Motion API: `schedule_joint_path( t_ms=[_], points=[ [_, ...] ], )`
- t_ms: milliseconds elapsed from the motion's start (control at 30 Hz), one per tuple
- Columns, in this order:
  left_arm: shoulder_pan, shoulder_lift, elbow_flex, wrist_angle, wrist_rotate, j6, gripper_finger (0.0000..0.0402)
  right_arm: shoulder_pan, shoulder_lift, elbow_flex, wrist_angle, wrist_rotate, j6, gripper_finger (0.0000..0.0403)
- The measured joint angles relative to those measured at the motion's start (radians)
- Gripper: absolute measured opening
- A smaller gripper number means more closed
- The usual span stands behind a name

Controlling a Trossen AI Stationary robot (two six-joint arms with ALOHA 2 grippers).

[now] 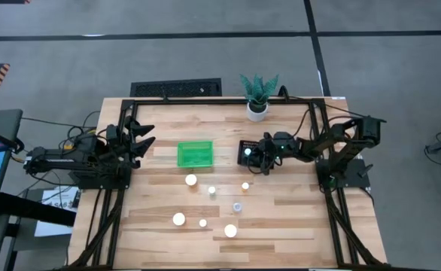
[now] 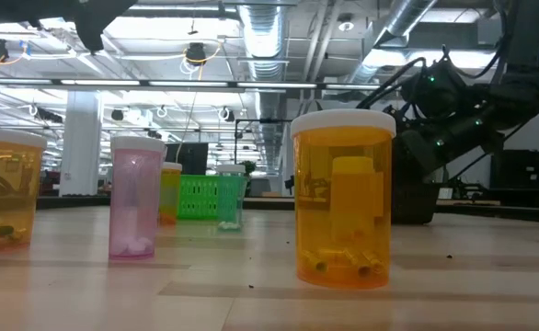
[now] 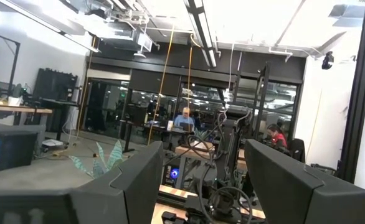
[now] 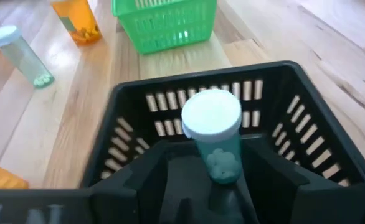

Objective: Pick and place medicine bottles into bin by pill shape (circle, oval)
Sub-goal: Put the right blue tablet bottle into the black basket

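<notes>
- Now, from above, my right claw hangs over the black bin, where this pill shape belongs; my left claw waits open near the green bin.
- At my right wrist, the teal bottle stands upright between my parted fingers, cap up, long axis vertical; whether they touch it, I cannot tell.

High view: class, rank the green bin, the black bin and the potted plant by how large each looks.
1. Potted plant, largest.
2. Green bin and black bin: unsure, since the right gripper hides much of the black bin.
</notes>
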Motion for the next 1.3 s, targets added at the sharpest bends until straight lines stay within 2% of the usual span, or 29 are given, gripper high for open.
schedule_joint_path(
  t_ms=[200, 400, 633, 900, 1300],
  points=[
    [0.0, 0.0, 0.0, 0.0, 0.0, 0.0, 0.022, 0.0, -0.001, 0.002, -0.022, 0.0, 0.001, 0.0211],
    [0.0, 0.0, 0.0, 0.0, 0.0, 0.0, 0.022, 0.0, -0.001, 0.001, -0.023, -0.03, 0.037, 0.0229],
    [0.0, 0.0, 0.0, 0.0, 0.0, 0.0, 0.022, -0.012, -0.082, -0.001, -0.088, -0.044, 0.084, 0.0229],
    [0.0, 0.0, 0.0, 0.0, 0.0, 0.0, 0.022, -0.023, -0.149, -0.001, -0.181, -0.042, 0.075, 0.0226],
    [0.0, 0.0, 0.0, -0.002, 0.0, 0.001, 0.022, -0.023, -0.149, -0.001, -0.176, -0.041, 0.023, 0.0225]
  ],
)
